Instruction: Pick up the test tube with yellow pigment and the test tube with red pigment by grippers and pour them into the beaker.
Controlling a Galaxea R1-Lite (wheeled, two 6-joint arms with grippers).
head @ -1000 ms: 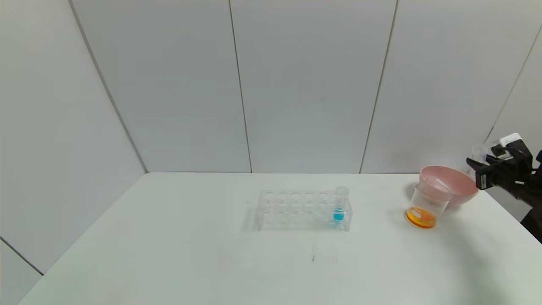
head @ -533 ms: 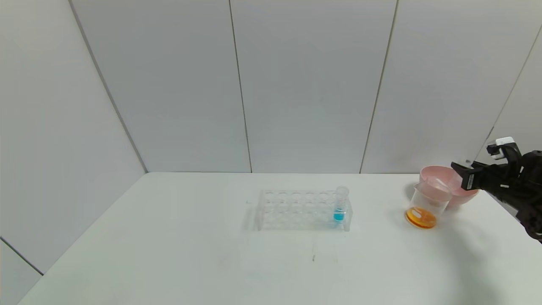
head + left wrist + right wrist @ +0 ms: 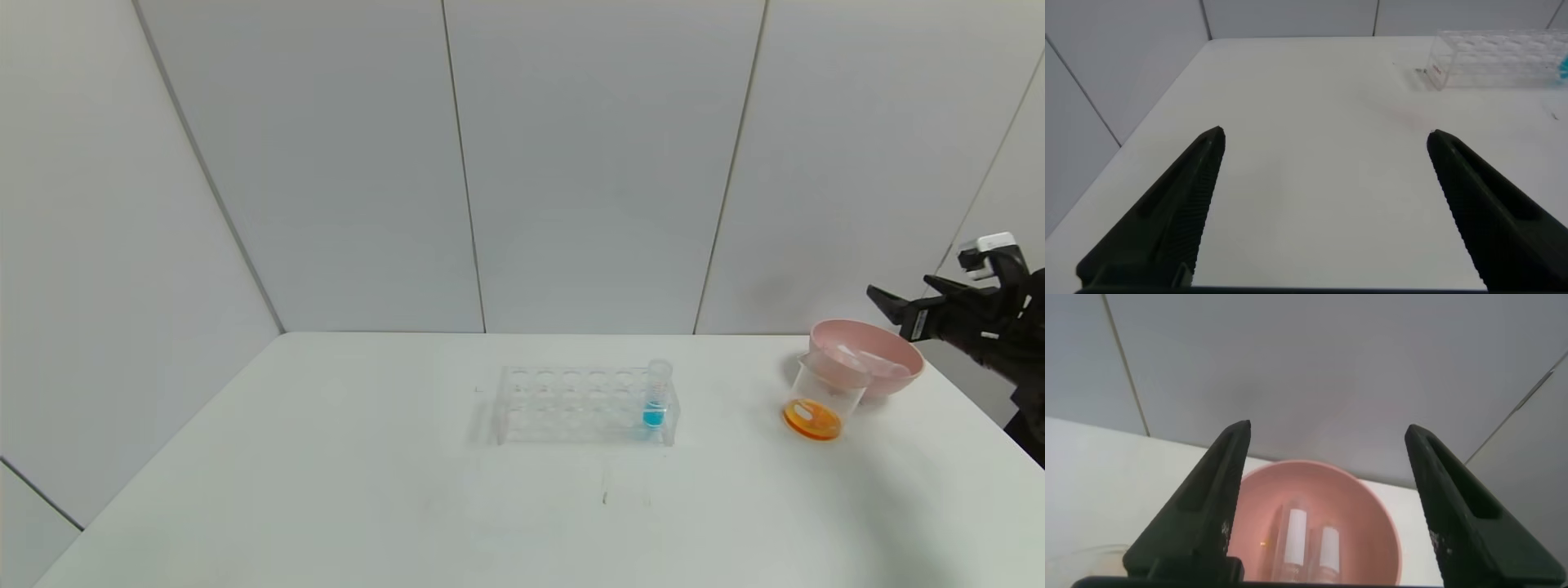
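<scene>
The beaker point(image 3: 823, 394) stands at the table's right with orange liquid in its bottom. No tube with yellow or red liquid shows. Two empty clear tubes point(image 3: 861, 361) lie in the pink bowl point(image 3: 898, 349) just behind the beaker, and they also show in the right wrist view point(image 3: 1294, 539). My right gripper point(image 3: 902, 296) hovers open and empty above the bowl's right side; in its wrist view the gripper point(image 3: 1327, 429) frames the bowl point(image 3: 1372, 506). My left gripper point(image 3: 1324, 135) is open and empty over bare table at the left, out of the head view.
A clear tube rack point(image 3: 571, 406) stands mid-table and holds one tube with blue liquid point(image 3: 655, 398) at its right end. The rack also shows far off in the left wrist view point(image 3: 1498, 57). Grey walls close in behind the table and on both sides.
My right gripper held a clear tube beside the bowl, dipped over the bowl, let go, and has risen open and empty. The tube now lies in the bowl.
</scene>
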